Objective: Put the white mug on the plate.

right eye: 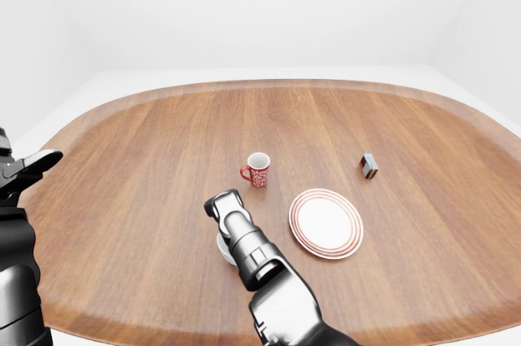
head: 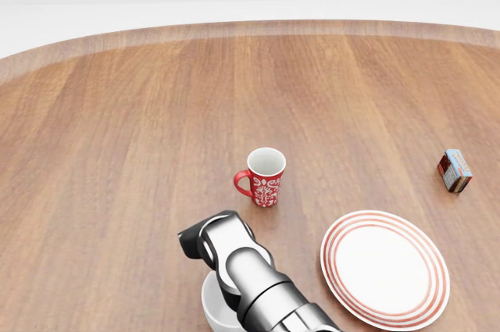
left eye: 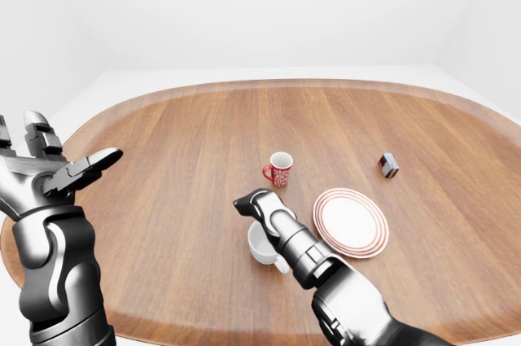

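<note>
The white mug (left eye: 260, 248) stands on the wooden table (left eye: 179, 134), left of the white plate with red rings (left eye: 351, 222). My right hand (left eye: 249, 203) reaches over the mug from the bottom right. Its wrist covers the mug's right side and its dark fingers curl down at the mug's upper rim. I cannot tell whether they grip it. The head view shows the mug's rim (head: 211, 308) under the forearm. My left hand (left eye: 72, 168) is raised at the left edge, fingers spread and empty.
A red patterned mug (left eye: 279, 168) stands upright just above the white mug and upper left of the plate. A small box (left eye: 389, 165) lies to the upper right of the plate. The table's rounded edge runs along the bottom of the eye views.
</note>
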Tool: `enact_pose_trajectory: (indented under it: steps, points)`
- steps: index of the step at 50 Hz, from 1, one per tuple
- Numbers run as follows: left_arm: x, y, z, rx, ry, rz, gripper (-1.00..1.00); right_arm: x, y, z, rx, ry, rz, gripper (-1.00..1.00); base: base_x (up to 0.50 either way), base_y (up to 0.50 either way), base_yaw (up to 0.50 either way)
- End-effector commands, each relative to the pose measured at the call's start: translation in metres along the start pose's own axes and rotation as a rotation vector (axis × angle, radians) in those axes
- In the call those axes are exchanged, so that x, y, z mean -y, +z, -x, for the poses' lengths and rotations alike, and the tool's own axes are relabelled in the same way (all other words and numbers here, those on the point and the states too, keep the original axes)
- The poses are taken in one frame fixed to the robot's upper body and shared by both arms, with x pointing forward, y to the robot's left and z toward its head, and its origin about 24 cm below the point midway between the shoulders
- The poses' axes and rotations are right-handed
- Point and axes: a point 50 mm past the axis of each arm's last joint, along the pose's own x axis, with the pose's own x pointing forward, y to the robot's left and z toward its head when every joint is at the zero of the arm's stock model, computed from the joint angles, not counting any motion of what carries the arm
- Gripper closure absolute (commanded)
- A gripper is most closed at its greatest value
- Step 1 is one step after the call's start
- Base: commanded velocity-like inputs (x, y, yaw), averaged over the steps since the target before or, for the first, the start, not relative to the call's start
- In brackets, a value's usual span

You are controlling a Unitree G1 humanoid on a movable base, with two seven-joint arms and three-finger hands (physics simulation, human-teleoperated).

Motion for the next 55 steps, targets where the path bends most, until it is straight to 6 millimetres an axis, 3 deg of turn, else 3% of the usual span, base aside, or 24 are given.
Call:
enact_pose_trajectory:
  steps: [1, 37, 55]
  points:
    - [0.000, -0.001, 0.001, -0.002, -0.002, -0.002, -1.00, -0.012, 0.001, -0.005, 0.005, 0.043, -0.005, -1.00, 0.00, 0.00, 0.00]
    - [0.001, -0.001, 0.000, -0.004, -0.002, -0.003, -1.00, -0.023, 0.005, -0.008, 0.009, 0.063, 0.000, -1.00, 0.00, 0.00, 0.00]
    - [0.000, -0.004, 0.001, -0.012, -0.004, -0.008, -1.00, -0.040, 0.006, -0.014, 0.023, 0.135, -0.025, -1.00, 0.00, 0.00, 0.00]
